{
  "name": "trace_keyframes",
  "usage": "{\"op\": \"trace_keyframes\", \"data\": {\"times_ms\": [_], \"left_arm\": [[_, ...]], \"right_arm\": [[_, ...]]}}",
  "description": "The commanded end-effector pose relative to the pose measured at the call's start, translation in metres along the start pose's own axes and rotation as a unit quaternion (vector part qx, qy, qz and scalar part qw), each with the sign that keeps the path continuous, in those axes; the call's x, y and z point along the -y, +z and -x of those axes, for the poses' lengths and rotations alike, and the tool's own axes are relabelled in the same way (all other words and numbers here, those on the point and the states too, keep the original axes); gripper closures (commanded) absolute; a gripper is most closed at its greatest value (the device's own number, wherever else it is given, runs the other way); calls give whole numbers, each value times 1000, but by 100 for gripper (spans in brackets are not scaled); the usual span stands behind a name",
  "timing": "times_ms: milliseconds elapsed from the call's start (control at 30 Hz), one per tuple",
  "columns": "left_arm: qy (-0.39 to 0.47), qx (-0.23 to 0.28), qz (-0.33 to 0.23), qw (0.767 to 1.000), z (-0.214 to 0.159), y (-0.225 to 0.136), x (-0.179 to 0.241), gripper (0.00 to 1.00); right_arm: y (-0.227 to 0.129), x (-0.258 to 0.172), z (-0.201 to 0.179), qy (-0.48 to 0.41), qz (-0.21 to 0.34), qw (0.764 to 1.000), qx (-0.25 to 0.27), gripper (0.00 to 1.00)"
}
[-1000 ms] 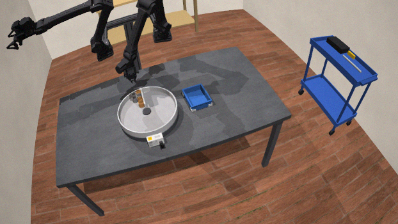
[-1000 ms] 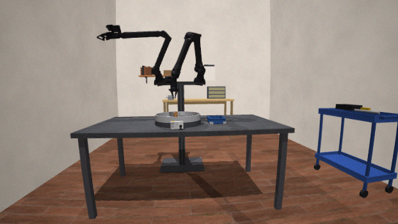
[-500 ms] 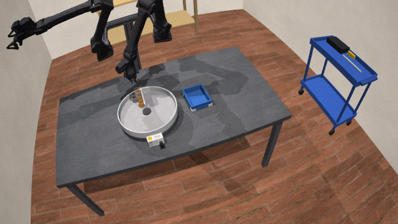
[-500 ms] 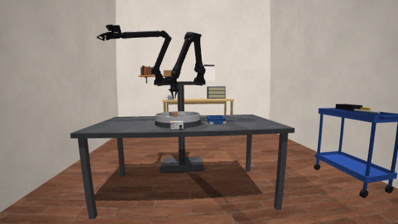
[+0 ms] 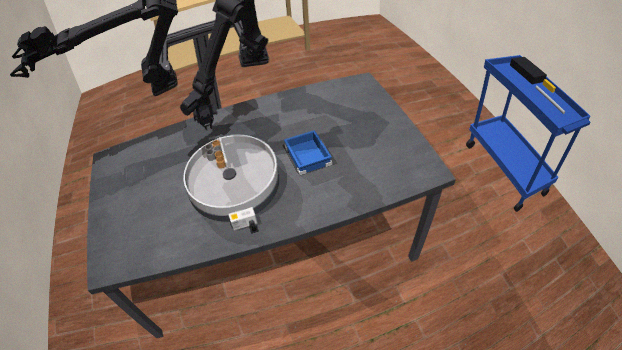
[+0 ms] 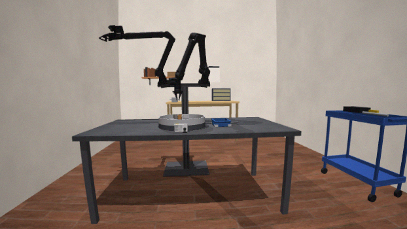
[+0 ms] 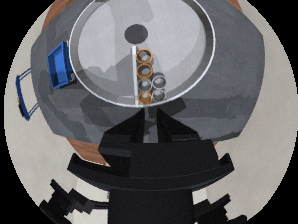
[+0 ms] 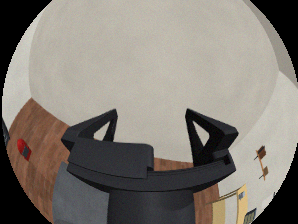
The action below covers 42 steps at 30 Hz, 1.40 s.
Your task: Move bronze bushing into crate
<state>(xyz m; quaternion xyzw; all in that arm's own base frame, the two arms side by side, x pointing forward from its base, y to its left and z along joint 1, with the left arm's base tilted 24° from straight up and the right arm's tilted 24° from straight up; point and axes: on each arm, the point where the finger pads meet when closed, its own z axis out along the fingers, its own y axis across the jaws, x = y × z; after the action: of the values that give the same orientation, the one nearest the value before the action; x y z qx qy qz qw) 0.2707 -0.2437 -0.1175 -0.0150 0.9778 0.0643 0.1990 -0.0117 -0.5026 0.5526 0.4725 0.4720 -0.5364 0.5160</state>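
The round turntable (image 5: pixel 205 185) (image 6: pixel 165 122) (image 7: pixel 175 45) holds three bronze bushings in a line beside a white divider (image 7: pixel 134 75): one near the hub (image 5: pixel 220 164), one beside it (image 5: pixel 219 155), and one near the rim (image 5: pixel 216 143). Three grey bushings stand among and beside them. The blue crate (image 5: pixel 308 150) (image 6: pixel 221 123) (image 7: pixel 58 65) sits level between its white corner guides (image 5: pixel 301 171). My left gripper (image 5: pixel 207 126) (image 6: pixel 177 99) (image 7: pixel 150 112) points down above the table beside the turntable's rim, narrowly open and empty. My right gripper (image 5: pixel 16 64) (image 6: pixel 101 38) (image 8: pixel 151 112) is wide open and empty, far from the table.
A white control box (image 5: pixel 243 219) (image 6: pixel 180 127) stands against the turntable's front side. The turntable has a raised rim all around and a dark hub (image 5: pixel 229 173) (image 7: pixel 136 34). A blue cart (image 5: pixel 520 145) (image 6: pixel 363 170) stands apart from the table.
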Motion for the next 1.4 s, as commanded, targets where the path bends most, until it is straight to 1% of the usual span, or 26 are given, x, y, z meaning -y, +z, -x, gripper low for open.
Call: {"op": "trace_keyframes", "data": {"times_ms": [0,633,667,700,800,933,1033,1067,1233,1267,1333,1367], "left_arm": [[-2,0,1,1000,-1,1,3,82],[-2,0,1,1000,-1,1,3,82],[-4,1,1,1000,5,6,2,85],[-4,3,-3,1000,12,12,5,85],[-3,2,-1,1000,38,59,0,85],[-3,1,0,1000,63,104,-4,85],[-3,1,0,1000,66,109,-4,85],[7,12,-13,1000,68,96,9,85],[8,11,-11,1000,68,95,9,85],[12,1,-3,1000,59,104,5,85],[0,-3,5,1000,61,108,-9,85],[-1,-1,4,1000,63,106,-8,85]], "right_arm": [[-7,12,10,8,-13,1000,8,0],[-7,12,10,8,-13,1000,8,0],[-7,12,10,8,-13,1000,8,0],[-7,12,10,8,-13,1000,8,0],[-7,12,10,8,-13,1000,8,0],[-7,12,10,8,-13,1000,8,0],[-7,12,10,8,-13,1000,8,0],[-7,12,10,8,-13,1000,8,0],[-7,12,10,8,-13,1000,8,0],[-7,12,10,8,-13,1000,8,0],[-7,12,10,8,-13,1000,8,0],[-7,12,10,8,-13,1000,8,0]]}}
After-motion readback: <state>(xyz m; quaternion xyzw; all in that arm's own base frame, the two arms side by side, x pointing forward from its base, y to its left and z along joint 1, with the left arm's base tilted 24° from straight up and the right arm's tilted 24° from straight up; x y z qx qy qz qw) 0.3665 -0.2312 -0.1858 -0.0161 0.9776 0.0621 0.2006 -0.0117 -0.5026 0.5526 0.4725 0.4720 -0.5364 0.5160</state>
